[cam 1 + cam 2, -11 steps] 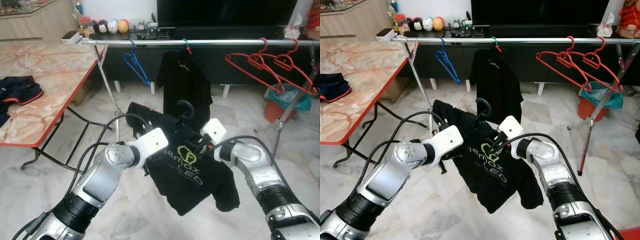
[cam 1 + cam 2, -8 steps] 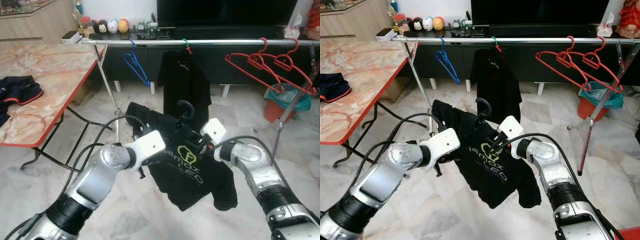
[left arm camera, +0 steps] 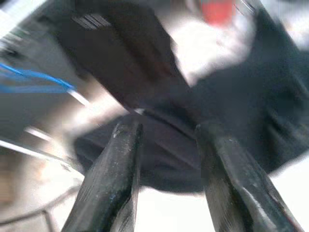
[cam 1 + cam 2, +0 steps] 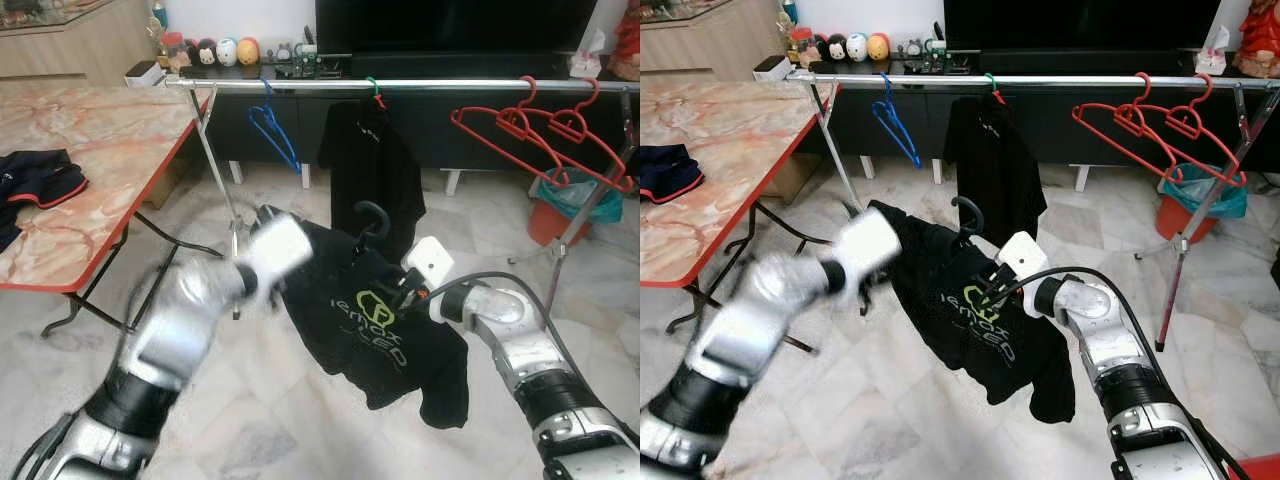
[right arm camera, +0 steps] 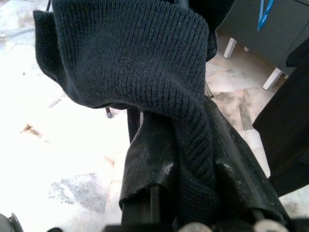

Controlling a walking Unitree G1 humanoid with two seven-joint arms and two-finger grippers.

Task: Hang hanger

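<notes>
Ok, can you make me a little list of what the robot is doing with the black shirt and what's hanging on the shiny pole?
held item: black T-shirt with green logo, on a black hanger
right gripper: shut on the shirt's collar, below the hanger hook
left gripper: open, blurred, near the shirt's shoulder, holding nothing
silver metal rail: above and beyond the held shirt
on the rail: blue hanger, another black shirt on a green hook, two red hangers
beside: marble-pattern table with red edge, dark clothes on it
hanging step: not yet done
</notes>
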